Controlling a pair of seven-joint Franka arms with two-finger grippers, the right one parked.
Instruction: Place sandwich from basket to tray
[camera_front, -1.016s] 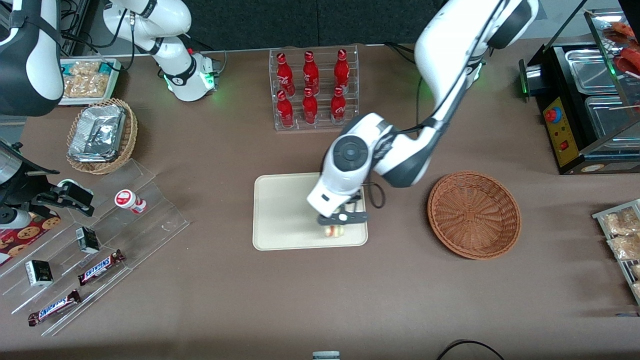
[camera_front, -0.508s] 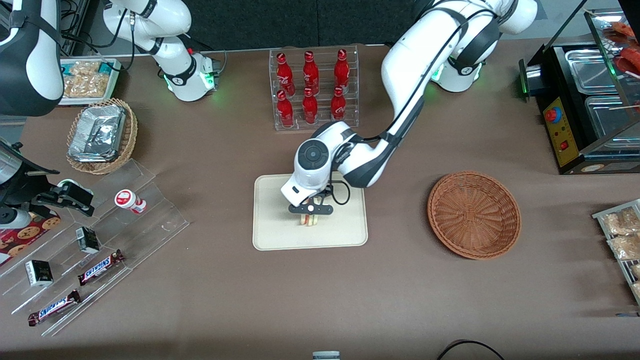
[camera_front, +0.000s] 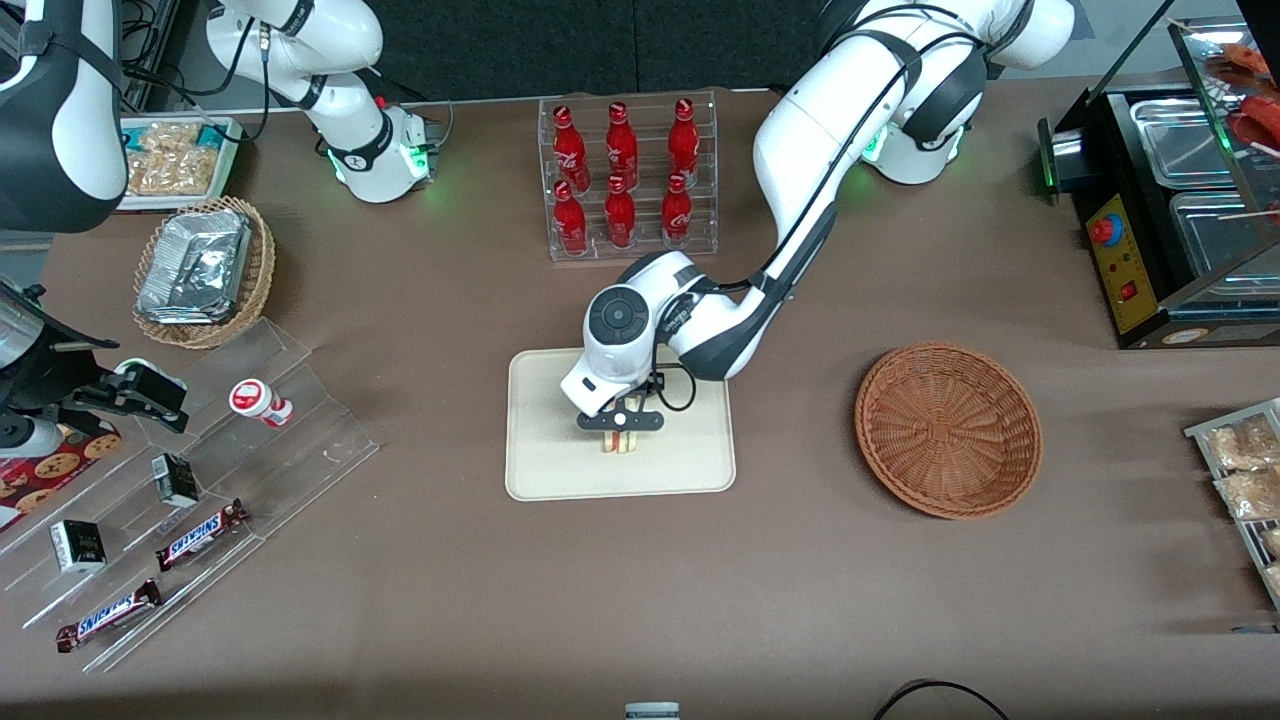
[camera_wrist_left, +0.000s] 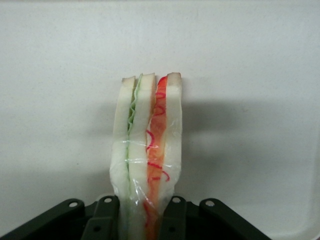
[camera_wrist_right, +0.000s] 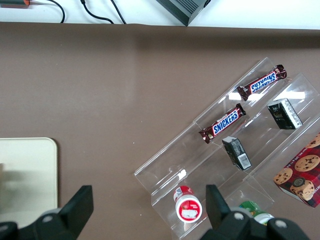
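My left gripper (camera_front: 620, 440) is low over the middle of the cream tray (camera_front: 545, 470) and is shut on the sandwich (camera_front: 620, 444). In the left wrist view the sandwich (camera_wrist_left: 147, 150) stands on edge between the two black fingers (camera_wrist_left: 102, 220), wrapped in clear film, with green filling on one side and red and orange on the other, right over the tray's pale floor (camera_wrist_left: 250, 75). The reddish-brown wicker basket (camera_front: 948, 430) sits empty beside the tray, toward the working arm's end of the table.
A clear rack of red bottles (camera_front: 625, 180) stands farther from the front camera than the tray. A tan basket with foil containers (camera_front: 205, 270) and a clear stepped display (camera_front: 180, 490) with snack bars lie toward the parked arm's end. A black food warmer (camera_front: 1170, 200) is at the working arm's end.
My gripper has carried the sandwich from the tray's edge nearest the basket to the tray's middle and lower; in the last half second it barely moved.
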